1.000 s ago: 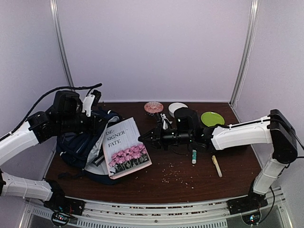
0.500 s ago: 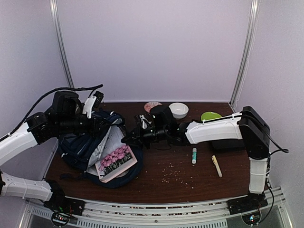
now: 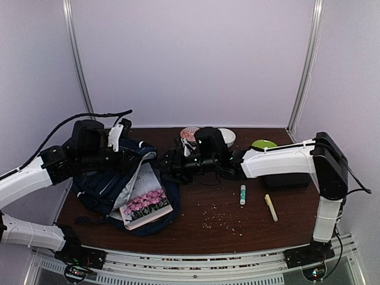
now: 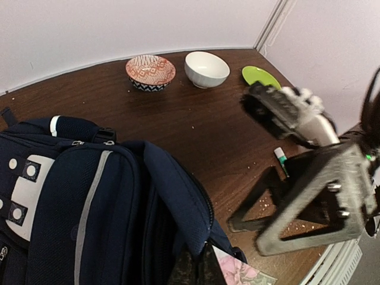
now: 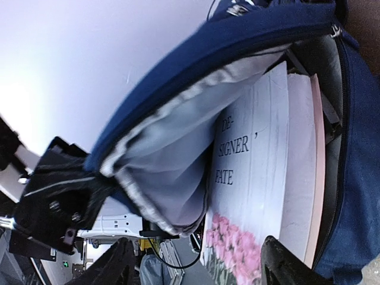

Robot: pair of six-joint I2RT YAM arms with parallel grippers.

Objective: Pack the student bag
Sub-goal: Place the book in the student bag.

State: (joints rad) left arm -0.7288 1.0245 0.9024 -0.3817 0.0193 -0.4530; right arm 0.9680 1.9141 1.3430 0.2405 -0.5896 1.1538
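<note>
As the left gripper (image 3: 140,159) clamps tight on the upper lip of the student bag (image 3: 104,181), holding the navy fabric up so that the grey lining shows, the right gripper (image 3: 168,168) hovers at the bag's mouth with its two fingers (image 5: 116,264) spread wide and nothing between them. The student bag lies on the left part of the dark wooden table (image 3: 237,234). Its white patches and pale stripe face up in the left wrist view, and its opening is turned toward the middle of the table. A white book (image 3: 146,205) titled "Designer Fate", with pink flowers across the lower cover, sits partway inside that opening under the raised flap. Its flowered end sticks out toward the near edge, right in front of the open claw. Along the back wall stand a red patterned bowl (image 3: 190,132), a white bowl (image 3: 228,136) and a lime-green plate (image 3: 265,144), all well apart from the bag. Right of the middle lie a green-tipped glue stick (image 3: 242,194) and a cream-coloured stick (image 3: 271,208), near each other but not touching. Crumbs (image 3: 217,217) are scattered on the wood between them and the bag. A flat black case (image 3: 286,180) rests under the right forearm, mostly hidden.
</note>
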